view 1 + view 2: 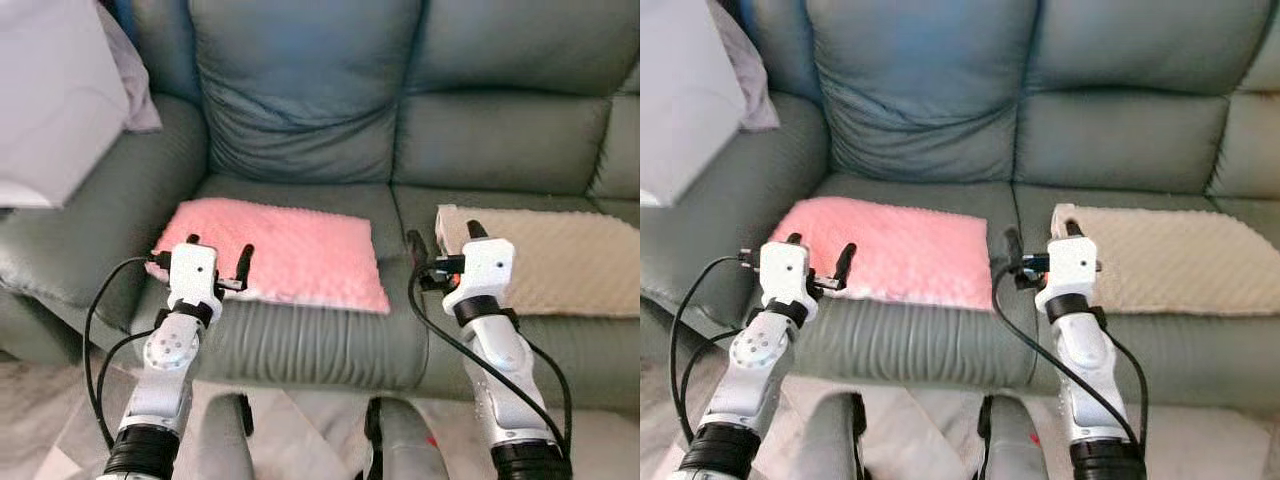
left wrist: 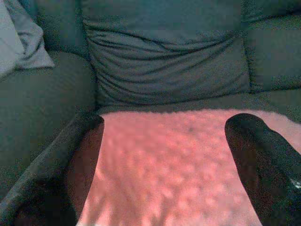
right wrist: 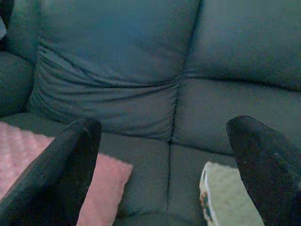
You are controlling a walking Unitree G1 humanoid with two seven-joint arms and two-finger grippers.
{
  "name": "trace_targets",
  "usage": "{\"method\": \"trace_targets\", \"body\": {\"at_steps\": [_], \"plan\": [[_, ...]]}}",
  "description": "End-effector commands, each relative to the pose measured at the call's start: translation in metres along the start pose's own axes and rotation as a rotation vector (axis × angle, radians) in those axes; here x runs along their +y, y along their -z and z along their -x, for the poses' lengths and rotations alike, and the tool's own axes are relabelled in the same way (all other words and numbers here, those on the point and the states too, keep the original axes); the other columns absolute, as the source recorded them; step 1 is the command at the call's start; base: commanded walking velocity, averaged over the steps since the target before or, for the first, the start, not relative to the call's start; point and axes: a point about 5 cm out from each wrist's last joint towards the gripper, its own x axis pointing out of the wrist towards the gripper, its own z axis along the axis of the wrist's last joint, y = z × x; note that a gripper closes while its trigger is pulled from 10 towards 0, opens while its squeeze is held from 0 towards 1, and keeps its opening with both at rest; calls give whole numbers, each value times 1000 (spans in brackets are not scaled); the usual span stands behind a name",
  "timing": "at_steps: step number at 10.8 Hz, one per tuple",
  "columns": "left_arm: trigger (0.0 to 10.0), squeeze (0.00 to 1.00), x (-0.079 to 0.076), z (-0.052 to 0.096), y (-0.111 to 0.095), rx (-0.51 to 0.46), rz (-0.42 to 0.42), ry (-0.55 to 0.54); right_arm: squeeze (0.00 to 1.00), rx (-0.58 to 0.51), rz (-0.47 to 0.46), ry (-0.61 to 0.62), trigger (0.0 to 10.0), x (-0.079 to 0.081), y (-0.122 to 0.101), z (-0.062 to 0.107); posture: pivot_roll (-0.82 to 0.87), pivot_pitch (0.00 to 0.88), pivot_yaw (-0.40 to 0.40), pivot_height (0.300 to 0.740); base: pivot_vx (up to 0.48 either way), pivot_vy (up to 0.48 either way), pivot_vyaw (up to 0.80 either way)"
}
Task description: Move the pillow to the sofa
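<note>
Pink pillow [image 1: 280, 252] lies flat on the grey sofa [image 1: 310, 120], left seat, front edge at the seat lip; beige pillow [image 1: 560, 262] flat on the next seat, a bare strip between them; left gripper [image 1: 218, 262] over the pink pillow's front-left corner, fingers apart; right gripper [image 1: 445, 240] raised above that strip, fingers apart.
</note>
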Motion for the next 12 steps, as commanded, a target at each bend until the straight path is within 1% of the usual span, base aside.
{"method": "trace_targets", "body": {"at_steps": [1, 4, 6, 8, 11, 12], "plan": [[10000, 0, 3, -3, -2, -8, -1, -10, 0, -1, 0, 10, 10000, -4, -1, -2, -64, 0, -1, 687, 0, 0, 0], [10000, 0, 2, -7, -2, -7, 3, -14, 0, 11, -8, 24, 10000, -9, 0, -5, -68, 0, -1, 740, 0, 0, 0], [10000, 0, 4, -7, -2, -8, 3, -19, 0, 22, -18, 36, 10000, -12, 2, -5, -65, 0, -2, 740, 0, 0, 0], [10000, 0, 7, -6, 1, 12, 2, -45, 0, 38, -32, 41, 10000, -12, 6, -3, -61, 0, 0, 740, 0, 0, 0], [10000, 0, 6, -4, 2, 16, 13, -44, 0, 43, -35, 36, 10000, -10, 6, -3, -62, 0, 3, 740, 0, 0, 0], [10000, 0, 6, -4, 2, 22, 28, -53, 0, 44, -35, 37, 10000, -10, 7, -3, -62, 0, 3, 740, 0, 0, 0]]}}
